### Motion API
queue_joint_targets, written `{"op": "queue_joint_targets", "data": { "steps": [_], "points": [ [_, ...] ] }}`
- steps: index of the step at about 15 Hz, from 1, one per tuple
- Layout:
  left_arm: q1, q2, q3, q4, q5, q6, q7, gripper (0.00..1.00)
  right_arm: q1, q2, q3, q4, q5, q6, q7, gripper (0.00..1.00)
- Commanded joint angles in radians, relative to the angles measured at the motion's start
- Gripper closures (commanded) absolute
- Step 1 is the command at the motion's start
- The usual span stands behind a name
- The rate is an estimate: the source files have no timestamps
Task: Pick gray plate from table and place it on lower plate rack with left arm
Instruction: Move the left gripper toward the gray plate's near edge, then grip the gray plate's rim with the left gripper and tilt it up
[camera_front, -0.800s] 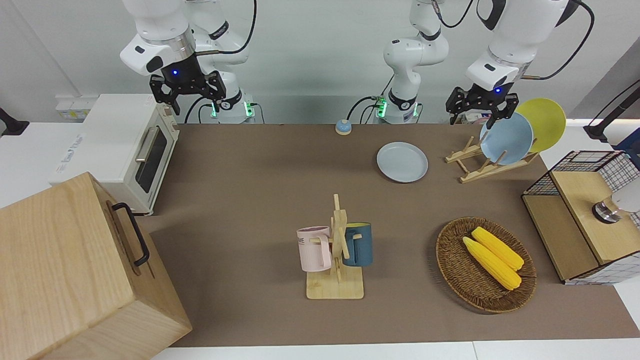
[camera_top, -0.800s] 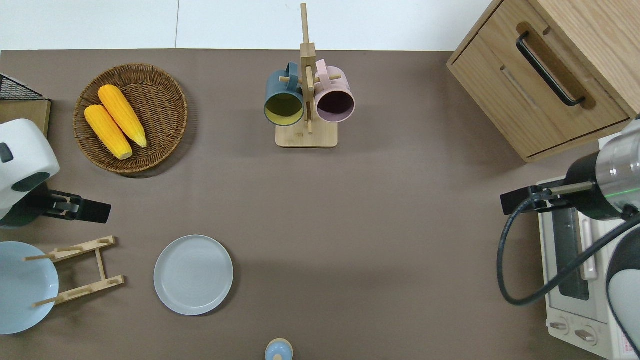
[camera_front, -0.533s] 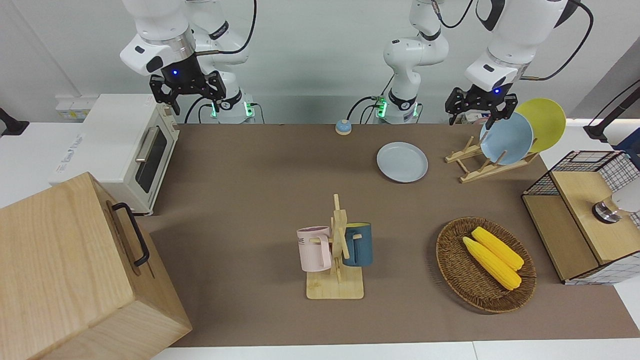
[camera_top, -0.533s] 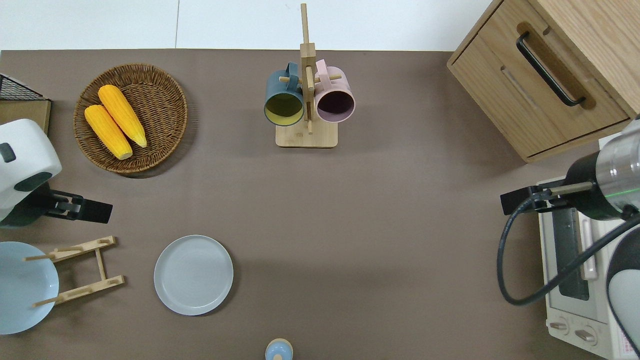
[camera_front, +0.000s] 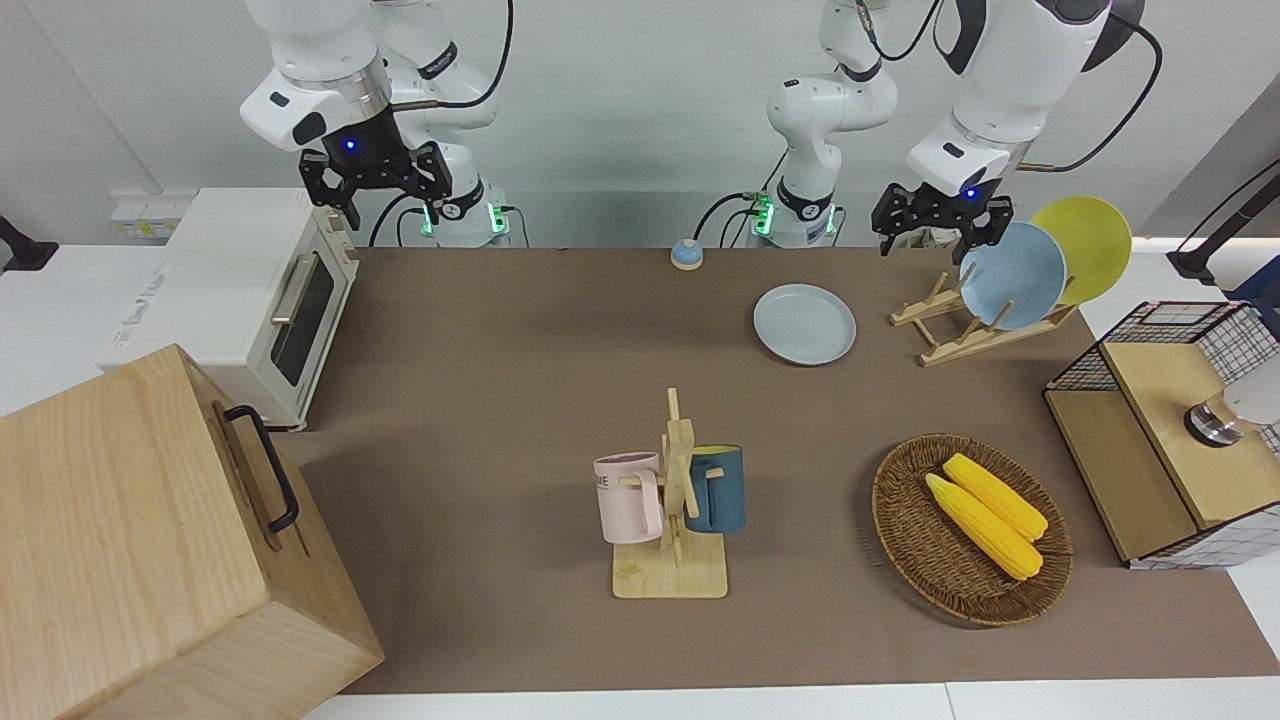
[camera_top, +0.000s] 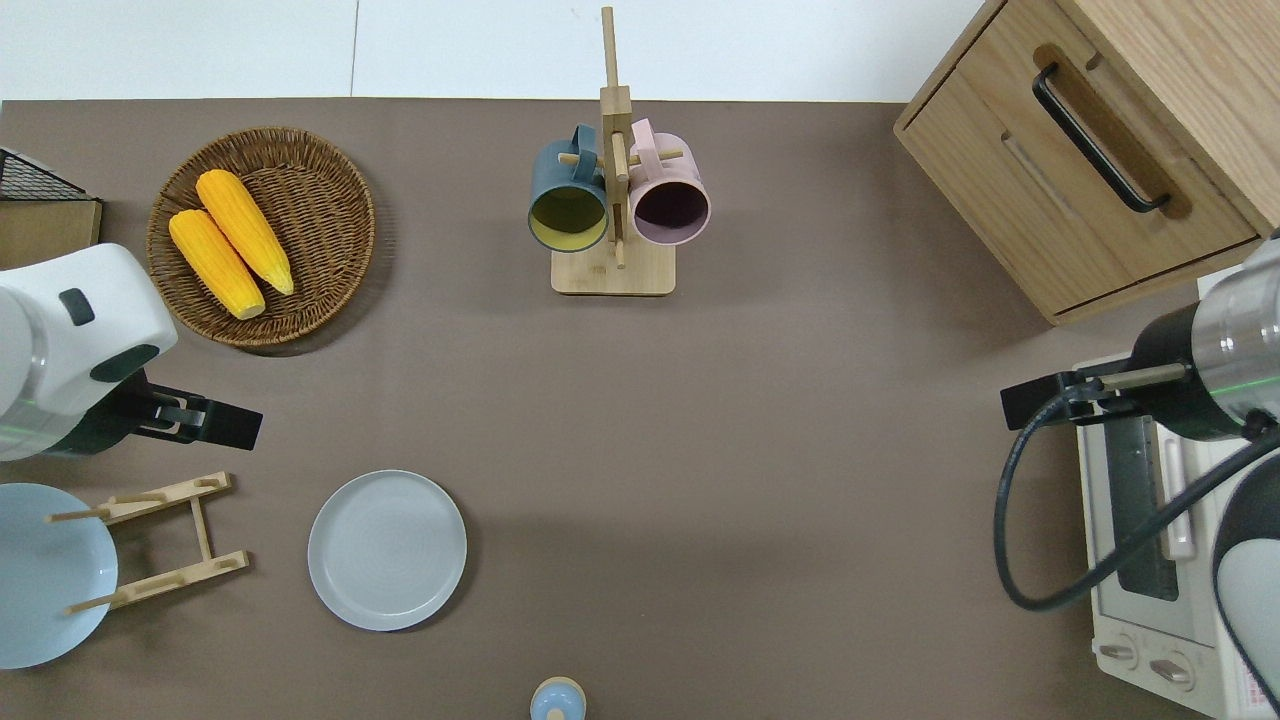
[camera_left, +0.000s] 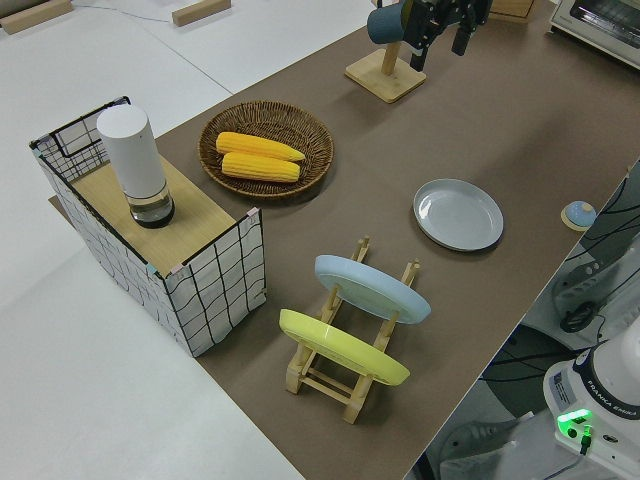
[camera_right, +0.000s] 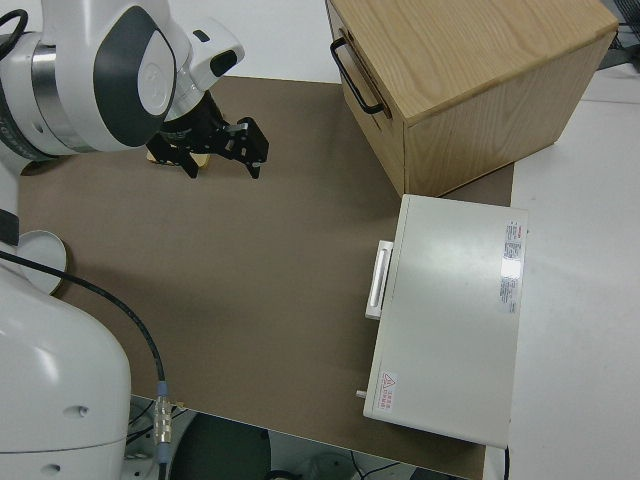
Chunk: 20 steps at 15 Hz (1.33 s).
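Observation:
The gray plate (camera_front: 805, 323) lies flat on the brown mat of the table (camera_front: 500, 400), beside the lower plate rack (camera_front: 925, 305); it also shows in the overhead view (camera_top: 387, 550) and the left side view (camera_left: 458, 214). The rack's (camera_top: 160, 540) lowest slot is empty. Its upper slots hold a sky-blue plate (camera_front: 1012, 276) and a yellow plate (camera_front: 1085, 245). My left gripper (camera_front: 935, 228) (camera_top: 215, 425) is open and empty in the air, over the mat between the rack and the corn basket. My right arm is parked, its gripper (camera_front: 372, 190) open.
A wicker basket (camera_front: 905, 530) holds two corn cobs. A wooden mug stand (camera_front: 672, 500) carries a pink and a blue mug. A wire box (camera_front: 1170, 430) stands at the left arm's end. A toaster oven (camera_front: 250, 290) and wooden cabinet (camera_front: 150, 540) stand at the right arm's end. A small bell (camera_front: 686, 254) sits near the robots.
My left gripper has moved a little toward the middle of the table, away from the sky-blue plate. The plates and the right arm have not moved.

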Motion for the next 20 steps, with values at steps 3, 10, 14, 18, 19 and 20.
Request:
{"op": "queue_joint_targets", "data": {
  "steps": [3,10,14,18,19,20],
  "points": [
    [-0.011,-0.040,-0.042,-0.116,0.007,0.011,-0.106,0.00,-0.010,-0.002,0.006,0.006,0.010,-0.013,-0.001,0.011],
    [-0.011,-0.147,-0.053,-0.431,0.006,0.279,-0.095,0.00,-0.010,-0.002,0.006,0.006,0.010,-0.013,-0.001,0.013],
    [-0.006,-0.147,-0.047,-0.546,0.004,0.405,-0.092,0.00,-0.010,-0.002,0.006,0.006,0.010,-0.013,-0.001,0.013],
    [0.003,-0.140,-0.029,-0.642,-0.031,0.526,-0.045,0.00,-0.010,-0.002,0.006,0.006,0.010,-0.013,-0.001,0.011],
    [0.003,-0.140,-0.017,-0.673,-0.045,0.563,-0.016,0.00,-0.010,-0.002,0.006,0.006,0.010,-0.013,-0.001,0.011],
    [0.003,-0.141,-0.012,-0.699,-0.045,0.599,0.003,0.00,-0.010,-0.002,0.006,0.006,0.010,-0.013,-0.001,0.011]
  ]
}}
